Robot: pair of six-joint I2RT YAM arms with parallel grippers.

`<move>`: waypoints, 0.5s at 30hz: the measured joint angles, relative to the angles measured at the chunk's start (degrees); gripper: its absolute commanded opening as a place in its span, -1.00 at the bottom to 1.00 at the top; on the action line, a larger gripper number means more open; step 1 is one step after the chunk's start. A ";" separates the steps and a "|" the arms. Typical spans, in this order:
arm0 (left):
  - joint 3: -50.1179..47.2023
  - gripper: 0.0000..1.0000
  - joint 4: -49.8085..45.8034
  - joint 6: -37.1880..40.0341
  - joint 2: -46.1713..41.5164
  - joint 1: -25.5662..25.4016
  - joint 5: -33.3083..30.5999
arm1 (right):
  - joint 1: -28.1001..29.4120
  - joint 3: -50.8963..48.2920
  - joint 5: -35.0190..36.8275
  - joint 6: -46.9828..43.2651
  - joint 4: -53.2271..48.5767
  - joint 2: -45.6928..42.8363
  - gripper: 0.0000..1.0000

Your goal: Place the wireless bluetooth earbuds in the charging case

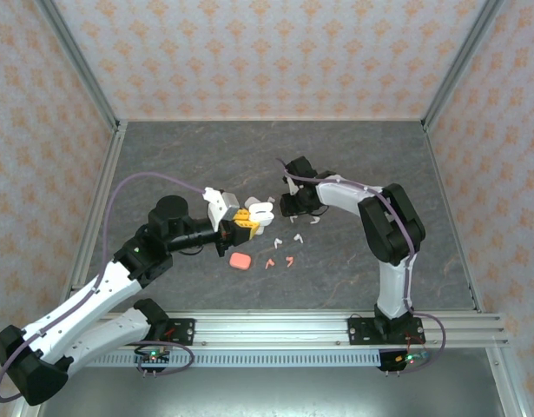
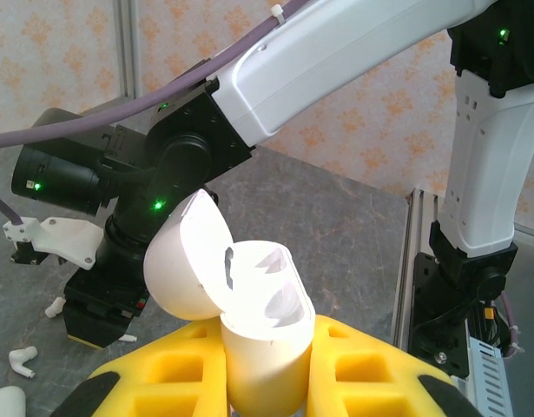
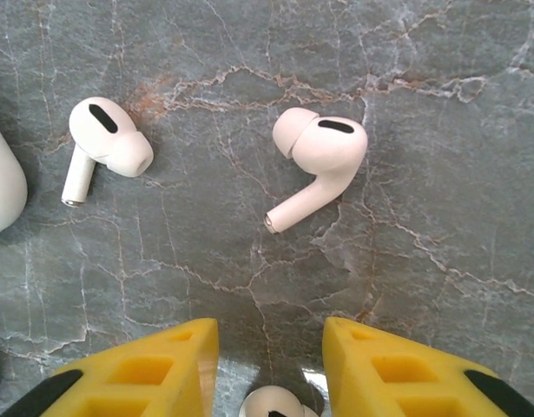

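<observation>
Where they lie, both earbuds (image 3: 323, 152) are white, stemmed.

Left earbud (image 3: 108, 139) and right earbud (image 3: 323, 155) lay apart on the grey marbled table (image 3: 440, 104), stems pointing down-left. A third earbud (image 3: 273, 405) sat between the right gripper (image 3: 271, 339)'s yellow fingers (image 3: 154, 369), jaws apart.

White earbuds (image 3: 323, 149), white case (image 2: 260, 365), grey marbled table (image 3: 440, 113)
</observation>
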 measured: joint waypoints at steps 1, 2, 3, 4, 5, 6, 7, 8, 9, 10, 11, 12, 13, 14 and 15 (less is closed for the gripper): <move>0.00 -1.00 0.02 -0.02 0.15 0.00 0.00 | 0.02 -0.26 -0.02 0.00 0.09 -0.15 -0.28; 0.00 -1.00 0.02 -0.04 0.26 0.00 0.00 | 0.07 -0.50 0.00 0.00 0.11 -0.31 -0.28; 0.00 -1.00 0.02 -0.15 0.37 0.00 0.00 | 0.11 -0.76 0.04 0.00 0.11 -0.52 -0.28; 0.00 -1.00 0.02 -0.17 0.48 0.00 0.00 | 0.24 -1.05 0.09 0.00 0.07 -0.74 -0.28; 0.00 -1.00 0.02 -0.20 0.55 0.00 0.00 | 0.35 -1.38 0.15 0.00 0.09 -0.96 -0.29; 0.00 -1.00 0.02 -0.22 0.61 0.00 0.00 | 0.46 -1.68 0.20 0.00 0.09 -1.18 -0.30; -0.02 -1.00 0.00 -0.26 0.66 0.00 0.00 | 0.50 -1.92 0.22 0.00 0.09 -1.36 -0.33; -0.02 -1.00 0.02 -0.37 0.68 0.00 0.00 | 0.57 -2.14 0.24 0.02 0.09 -1.51 -0.34; 0.00 -1.00 0.02 -0.42 0.68 0.00 0.00 | 0.59 -2.38 0.35 0.02 0.09 -1.68 -0.35; -0.02 -1.00 0.02 -0.39 0.68 0.00 0.00 | 0.61 -2.58 0.39 0.02 0.07 -1.81 -0.38; -0.02 -1.00 0.02 -0.42 0.68 0.00 0.00 | 0.61 -2.69 0.42 0.04 0.09 -1.90 -0.40; -0.02 -1.00 0.02 -0.42 0.68 0.00 0.00 | 0.61 -2.80 0.44 0.04 0.09 -1.92 -0.44; -0.02 -1.00 0.02 -0.42 0.68 0.00 0.00 | 0.59 -2.82 0.52 0.09 0.09 -1.97 -0.47; -0.02 -1.00 0.02 -0.42 0.68 0.00 0.00 | 0.61 -2.82 0.63 0.11 0.07 -2.01 -0.50; -0.02 -1.00 0.02 -0.42 0.68 0.00 0.00 | 0.61 -2.84 0.63 0.15 -0.15 -2.03 -0.53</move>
